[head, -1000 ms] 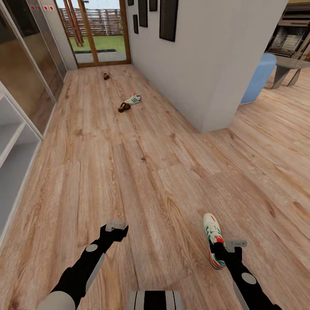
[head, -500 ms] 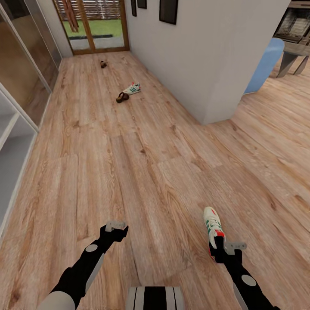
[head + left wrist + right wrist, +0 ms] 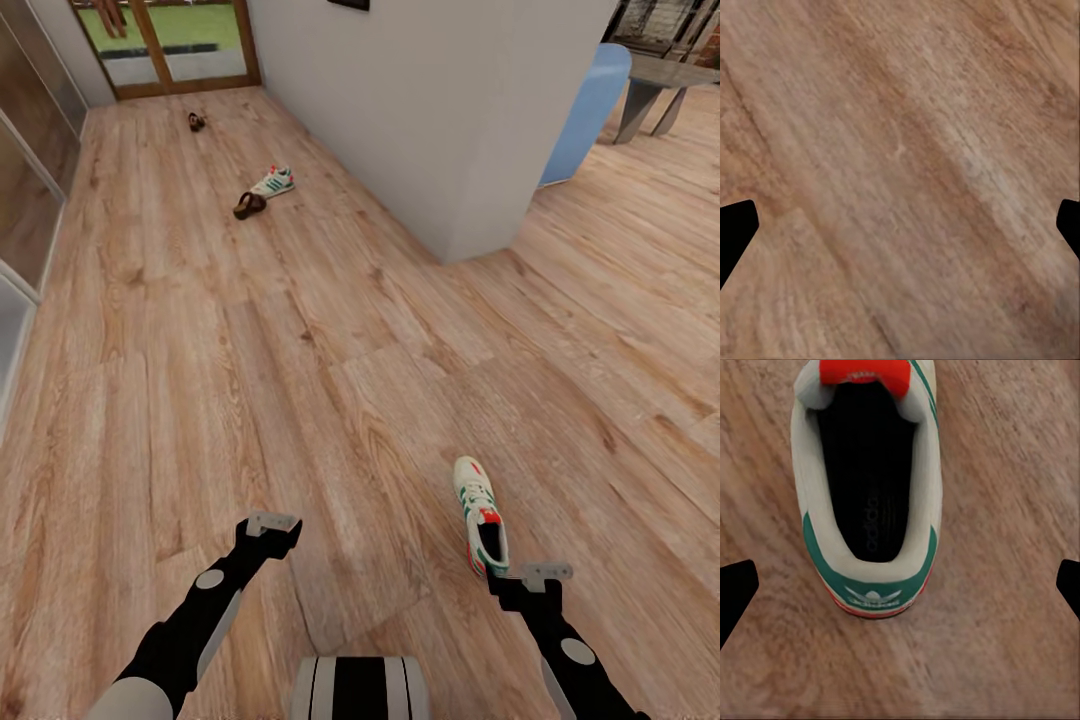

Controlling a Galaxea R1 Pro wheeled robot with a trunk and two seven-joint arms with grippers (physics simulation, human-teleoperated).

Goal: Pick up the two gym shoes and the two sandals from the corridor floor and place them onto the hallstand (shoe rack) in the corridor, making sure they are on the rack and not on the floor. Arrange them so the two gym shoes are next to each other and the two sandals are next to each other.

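One cream-white gym shoe [image 3: 478, 512] with green stripes lies on the wood-plank corridor floor [image 3: 300, 380], toe pointing away from me. My right gripper [image 3: 531, 583] hangs open just behind its heel. In the right wrist view the shoe's heel and dark opening [image 3: 870, 487] lie between and ahead of the spread fingertips [image 3: 735, 592] of the right gripper [image 3: 900, 592]. My left gripper [image 3: 270, 528] is open over bare floor [image 3: 900, 150]. Far down the corridor lie the other gym shoe [image 3: 272, 182], a brown sandal [image 3: 249, 205] beside it, and the second sandal [image 3: 196, 122] near the door.
A white wall corner [image 3: 450, 150] juts in at the right. Behind it stand a blue seat [image 3: 585, 110] and a grey table [image 3: 665, 75]. A glass door [image 3: 170, 40] closes the corridor's far end. A pale grey furniture edge [image 3: 8, 330] shows at the far left.
The whole picture has shifted, so the camera moved; the shelves at the left slid almost out of view. The near gym shoe now lies ahead of my right gripper instead of under it.
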